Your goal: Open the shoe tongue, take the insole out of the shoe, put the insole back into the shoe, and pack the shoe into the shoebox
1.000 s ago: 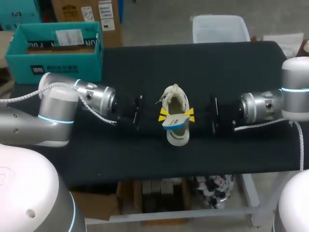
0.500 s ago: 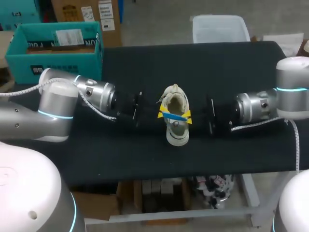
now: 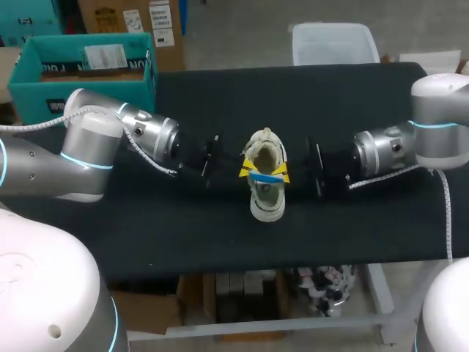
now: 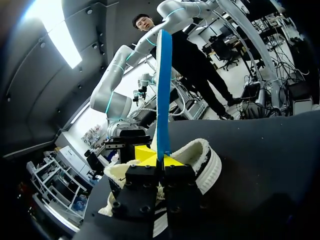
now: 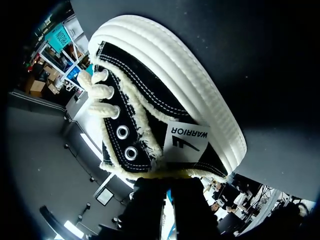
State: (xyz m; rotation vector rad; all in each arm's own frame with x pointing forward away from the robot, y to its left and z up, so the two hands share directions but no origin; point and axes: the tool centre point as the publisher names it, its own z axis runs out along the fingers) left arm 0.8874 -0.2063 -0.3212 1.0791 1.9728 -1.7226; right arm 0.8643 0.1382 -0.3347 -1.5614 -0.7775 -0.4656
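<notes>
A cream and black sneaker stands mid-table, toe towards the back edge. Over its opening the blue insole stands on edge, spanning from my left gripper to my right gripper. In the left wrist view the insole rises straight up from my shut left gripper, with the shoe just beyond. In the right wrist view my right gripper is shut at the sneaker's fuzzy collar, a sliver of blue between its fingers. The teal shoebox sits open at the back left.
The black table top stretches bare around the shoe on all sides. The left arm's forearm lies just in front of the shoebox.
The insole has turned from leaning over the shoe to standing on edge. Both grippers have shifted slightly towards the back of the table with it.
</notes>
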